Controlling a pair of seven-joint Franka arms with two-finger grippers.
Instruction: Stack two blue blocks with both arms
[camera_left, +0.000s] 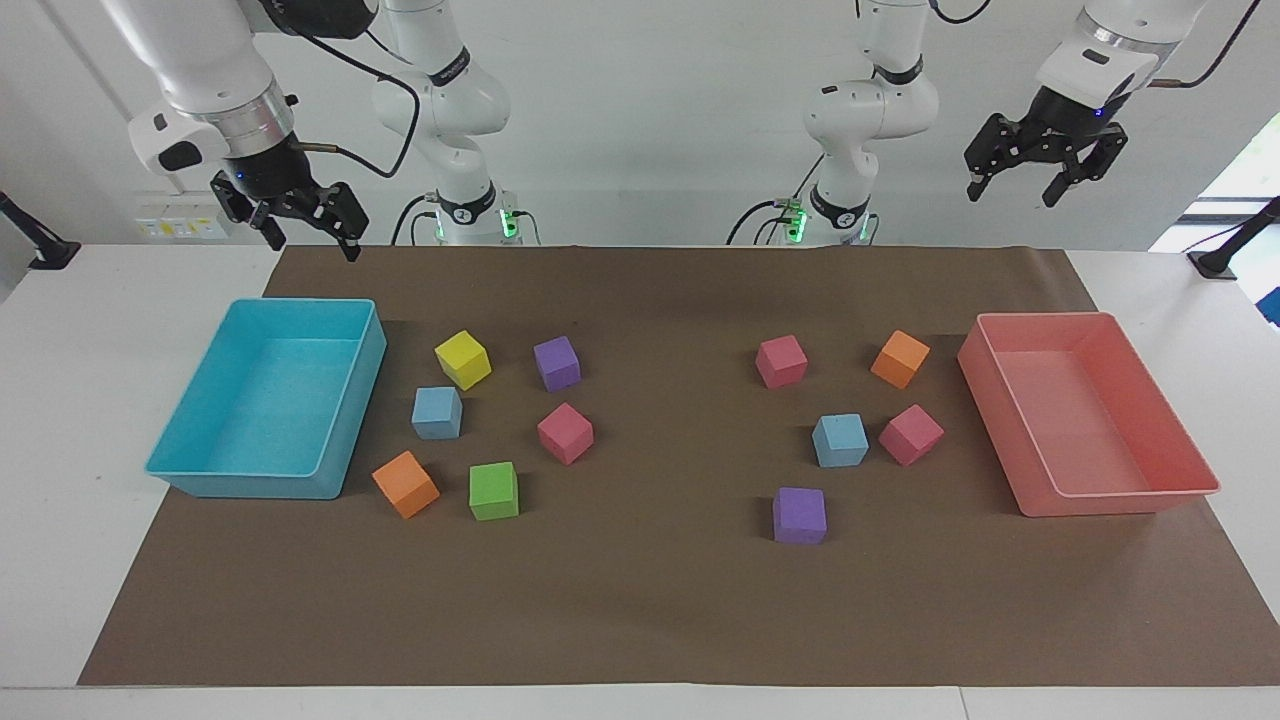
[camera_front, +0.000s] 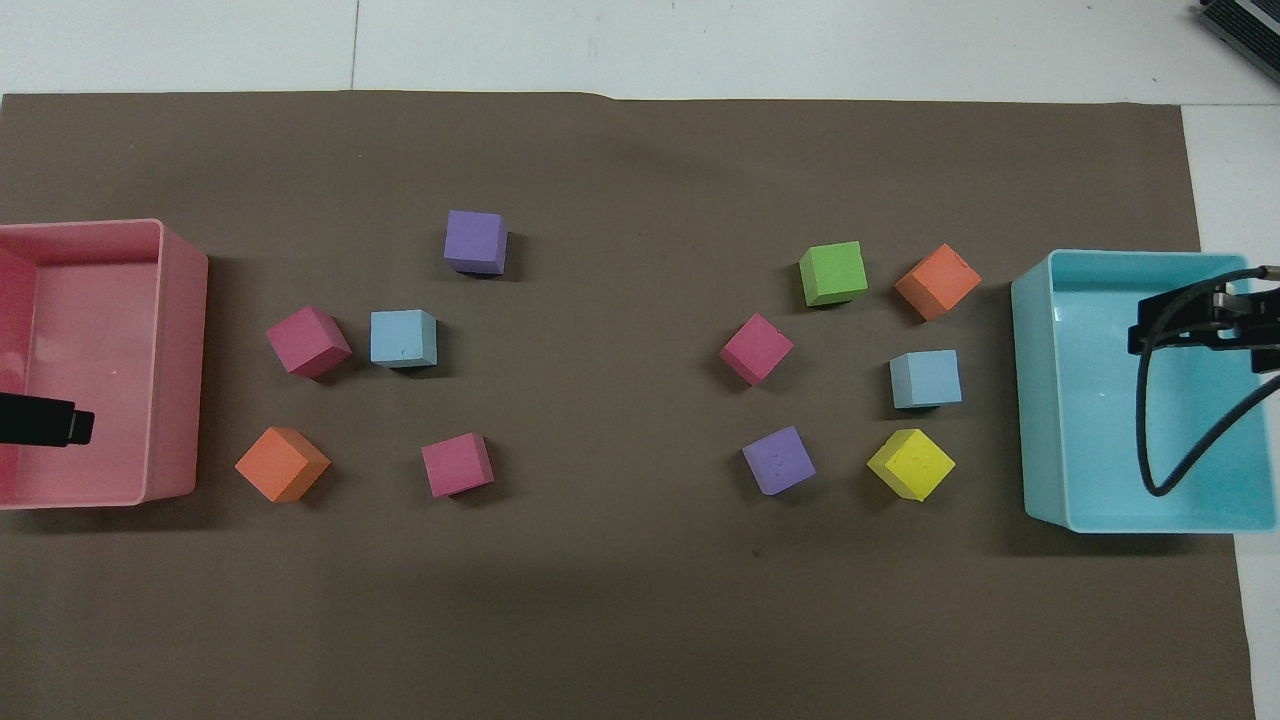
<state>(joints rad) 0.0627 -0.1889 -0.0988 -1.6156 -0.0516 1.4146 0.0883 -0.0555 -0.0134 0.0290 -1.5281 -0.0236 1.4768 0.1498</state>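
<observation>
Two sky-blue blocks lie on the brown mat. One blue block (camera_left: 437, 413) (camera_front: 925, 379) sits beside the turquoise tray, between a yellow and an orange cube. The other blue block (camera_left: 840, 440) (camera_front: 403, 338) rests beside a pink cube nearer the pink tray. My right gripper (camera_left: 308, 242) (camera_front: 1195, 318) hangs open and empty, high over the turquoise tray. High over the pink tray my left gripper (camera_left: 1012, 193) (camera_front: 60, 425) is also open and holds nothing. Neither gripper touches a block.
The turquoise tray (camera_left: 190, 470) stands at the right arm's end and the pink tray (camera_left: 1120, 495) at the left arm's end. Yellow, purple, pink, orange and green cubes are scattered around the blue blocks. A bare strip of mat (camera_left: 660, 420) separates the two groups.
</observation>
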